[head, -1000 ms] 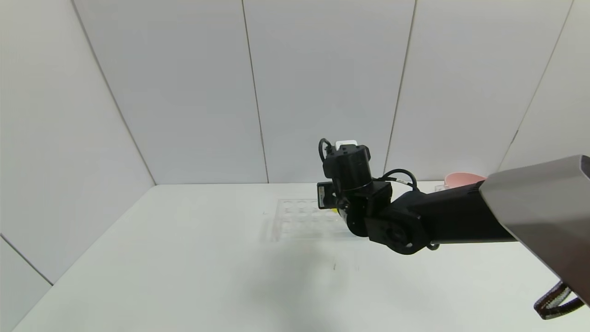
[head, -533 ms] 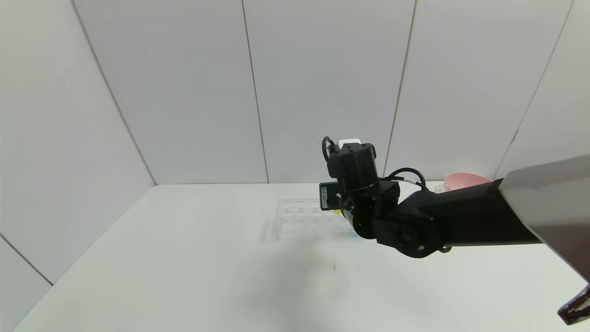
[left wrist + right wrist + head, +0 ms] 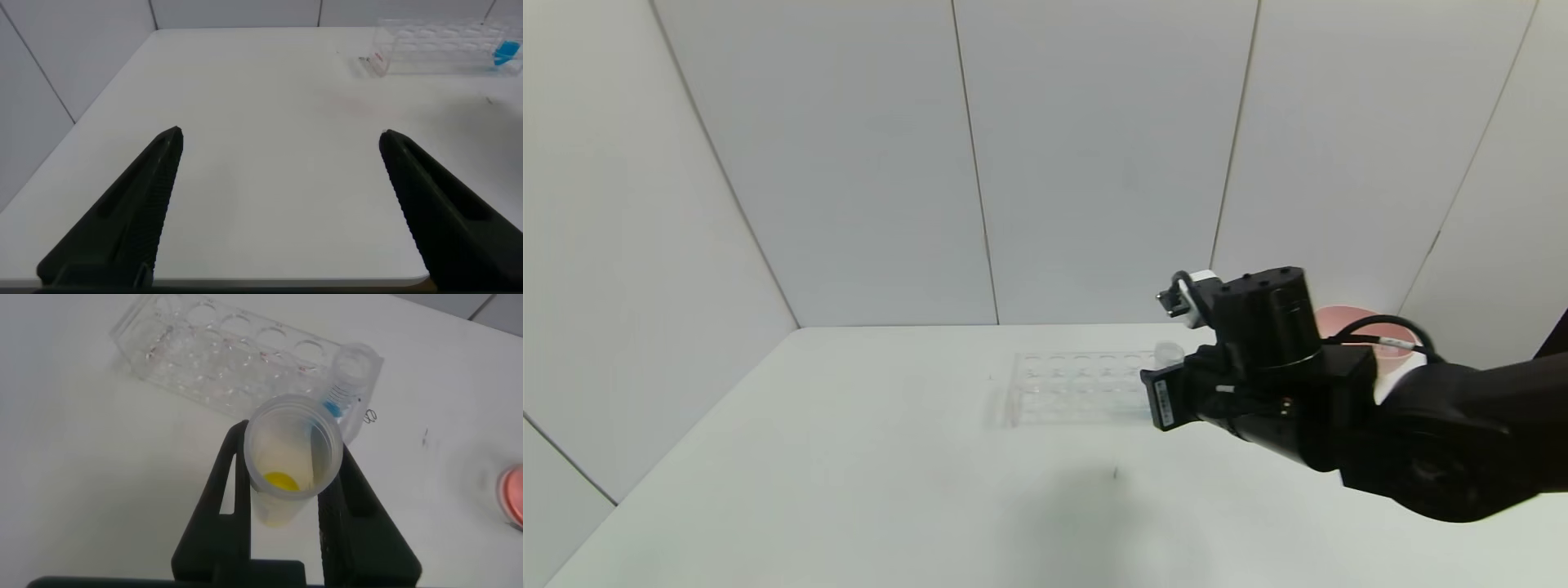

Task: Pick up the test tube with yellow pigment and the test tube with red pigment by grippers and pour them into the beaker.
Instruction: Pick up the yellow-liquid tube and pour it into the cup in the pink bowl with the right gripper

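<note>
My right gripper (image 3: pixel 292 461) is shut on the test tube with yellow pigment (image 3: pixel 288 475), a clear tube with yellow liquid at its bottom, held upright just off the near right end of the clear rack (image 3: pixel 214 353). In the head view the right gripper (image 3: pixel 1176 377) is at the rack's (image 3: pixel 1074 389) right end, with the held tube hidden behind it. A blue-bottomed tube (image 3: pixel 350 385) stands in the rack. My left gripper (image 3: pixel 280 136) is open and empty, well above the table's near left part. The red tube is hidden; the beaker shows in part at the right edge of the right wrist view.
A pink bowl (image 3: pixel 1343 320) stands at the back right, behind my right arm. The rack (image 3: pixel 445 42) and blue tube (image 3: pixel 505 54) lie far from the left gripper. Grey walls enclose the white table (image 3: pixel 849 457).
My right arm has swung to the right and drawn back from the rack's middle to its right end, carrying the yellow tube. The rack's holes now show uncovered.
</note>
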Motion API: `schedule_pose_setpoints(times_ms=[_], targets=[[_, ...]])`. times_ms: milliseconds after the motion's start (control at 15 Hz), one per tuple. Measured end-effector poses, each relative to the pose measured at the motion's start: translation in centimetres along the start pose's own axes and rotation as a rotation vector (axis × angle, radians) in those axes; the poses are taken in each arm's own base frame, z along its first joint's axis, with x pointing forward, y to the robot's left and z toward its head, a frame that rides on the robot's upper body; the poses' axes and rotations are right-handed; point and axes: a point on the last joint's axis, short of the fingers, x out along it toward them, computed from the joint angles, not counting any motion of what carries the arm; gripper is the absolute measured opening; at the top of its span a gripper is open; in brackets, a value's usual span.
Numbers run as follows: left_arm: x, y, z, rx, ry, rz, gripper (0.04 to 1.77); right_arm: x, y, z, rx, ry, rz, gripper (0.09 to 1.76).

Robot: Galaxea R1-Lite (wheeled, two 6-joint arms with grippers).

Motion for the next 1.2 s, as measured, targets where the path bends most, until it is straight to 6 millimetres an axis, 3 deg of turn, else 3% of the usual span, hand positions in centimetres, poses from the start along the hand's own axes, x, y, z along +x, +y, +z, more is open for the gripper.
schedule_pose_setpoints(times_ms=[667,1200], targets=[[0.0,0.0,0.0,0.0,0.0,0.0,1.72,-9.5,-13.9,-0.9,-0.06,-0.09,0.059,0.53],[0.0,0.0,0.0,0.0,0.0,0.0,1.72,-12.0,-21.9,-2.6,-0.163,-0.121,0.004,0.53]])
